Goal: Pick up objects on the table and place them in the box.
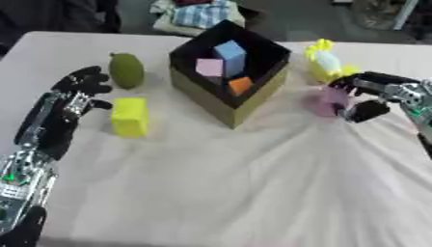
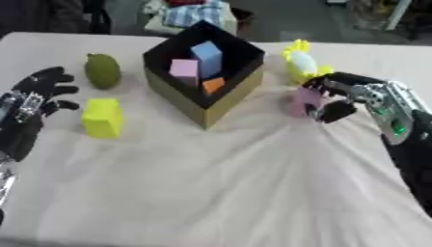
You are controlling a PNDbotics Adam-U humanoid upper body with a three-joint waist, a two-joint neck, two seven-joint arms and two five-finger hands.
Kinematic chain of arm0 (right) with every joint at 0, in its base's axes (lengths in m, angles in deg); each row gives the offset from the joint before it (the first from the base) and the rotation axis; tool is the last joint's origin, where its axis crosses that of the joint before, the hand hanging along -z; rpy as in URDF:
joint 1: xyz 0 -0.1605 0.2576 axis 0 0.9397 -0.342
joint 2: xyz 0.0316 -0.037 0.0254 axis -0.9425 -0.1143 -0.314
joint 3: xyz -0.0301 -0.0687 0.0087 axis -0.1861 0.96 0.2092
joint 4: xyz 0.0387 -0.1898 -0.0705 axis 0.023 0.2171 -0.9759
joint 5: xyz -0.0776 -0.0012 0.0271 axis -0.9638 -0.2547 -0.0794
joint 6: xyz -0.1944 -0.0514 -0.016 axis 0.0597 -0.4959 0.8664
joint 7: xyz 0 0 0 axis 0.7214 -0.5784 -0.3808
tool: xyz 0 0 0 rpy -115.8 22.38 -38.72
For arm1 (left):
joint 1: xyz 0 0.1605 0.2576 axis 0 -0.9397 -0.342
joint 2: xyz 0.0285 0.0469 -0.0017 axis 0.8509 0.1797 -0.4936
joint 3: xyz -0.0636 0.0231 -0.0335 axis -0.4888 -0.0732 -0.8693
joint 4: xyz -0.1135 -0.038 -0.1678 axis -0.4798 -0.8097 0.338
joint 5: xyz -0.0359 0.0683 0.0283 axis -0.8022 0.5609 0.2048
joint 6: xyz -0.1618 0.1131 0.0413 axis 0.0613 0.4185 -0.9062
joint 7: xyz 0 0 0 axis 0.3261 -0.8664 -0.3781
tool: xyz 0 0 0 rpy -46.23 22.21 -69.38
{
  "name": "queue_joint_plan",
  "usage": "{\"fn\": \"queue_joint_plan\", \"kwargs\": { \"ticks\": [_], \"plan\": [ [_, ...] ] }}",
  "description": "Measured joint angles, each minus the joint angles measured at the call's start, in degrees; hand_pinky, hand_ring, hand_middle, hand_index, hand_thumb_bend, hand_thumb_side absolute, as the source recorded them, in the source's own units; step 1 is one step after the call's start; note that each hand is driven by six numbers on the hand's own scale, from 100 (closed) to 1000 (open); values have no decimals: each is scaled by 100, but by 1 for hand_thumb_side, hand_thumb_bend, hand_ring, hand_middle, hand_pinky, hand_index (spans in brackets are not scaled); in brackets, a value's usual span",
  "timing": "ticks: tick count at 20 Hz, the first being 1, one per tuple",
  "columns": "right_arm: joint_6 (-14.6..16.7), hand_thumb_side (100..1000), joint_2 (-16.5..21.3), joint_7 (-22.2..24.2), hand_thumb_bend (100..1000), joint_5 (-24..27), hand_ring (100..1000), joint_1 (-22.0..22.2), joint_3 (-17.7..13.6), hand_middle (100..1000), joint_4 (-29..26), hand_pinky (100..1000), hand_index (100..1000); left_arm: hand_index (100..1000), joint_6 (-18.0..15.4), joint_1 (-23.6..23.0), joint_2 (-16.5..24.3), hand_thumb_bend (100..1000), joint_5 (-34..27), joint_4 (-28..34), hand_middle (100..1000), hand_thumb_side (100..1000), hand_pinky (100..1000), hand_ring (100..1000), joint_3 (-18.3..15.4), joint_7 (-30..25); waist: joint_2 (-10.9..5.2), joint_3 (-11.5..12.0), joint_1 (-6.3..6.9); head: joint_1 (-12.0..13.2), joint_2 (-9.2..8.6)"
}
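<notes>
Your left hand (image 1: 74, 96) is held above the pale cloth-covered surface (image 1: 219, 193) at the left, fingers spread and holding nothing; its forearm runs off the lower left corner. Just beside those fingers sits a yellow block (image 1: 130, 116); they look apart, though you cannot be sure of a gap. Across the surface, your right hand (image 2: 337, 99) has fingers and thumb curled around a pink block (image 2: 304, 101), whose far side is hidden behind the fingers. That block rests on the cloth. The box (image 1: 229, 72), dark inside with tan walls, stands between the hands, corner toward you. In it: a blue block (image 1: 229, 56), a pink cube (image 1: 209, 67), an orange piece (image 1: 239, 85) partly cut off by the near wall. A green oval fruit (image 1: 127, 70) lies left of the box. Behind the right hand sits a yellow-and-white object (image 2: 300, 62), shape unclear.
</notes>
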Motion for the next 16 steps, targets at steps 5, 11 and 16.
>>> {"fn": "queue_joint_plan", "kwargs": {
  "ticks": [5,11,16],
  "plan": [
    [15,210,-25,-92,294,-6,775,19,-1,632,27,772,798,858,-1,1,-1,439,0,0,751,621,659,775,0,-2,0,-1,0,1,0],
    [63,187,-23,-638,252,68,738,20,-9,559,-188,747,756,858,-3,2,-1,437,-1,0,752,621,658,775,0,-4,0,-5,0,5,0],
    [36,198,40,-908,236,395,729,-5,-19,548,-661,745,751,858,-6,2,-1,437,-3,0,751,620,658,775,0,-7,0,-29,0,19,0]
  ]
}}
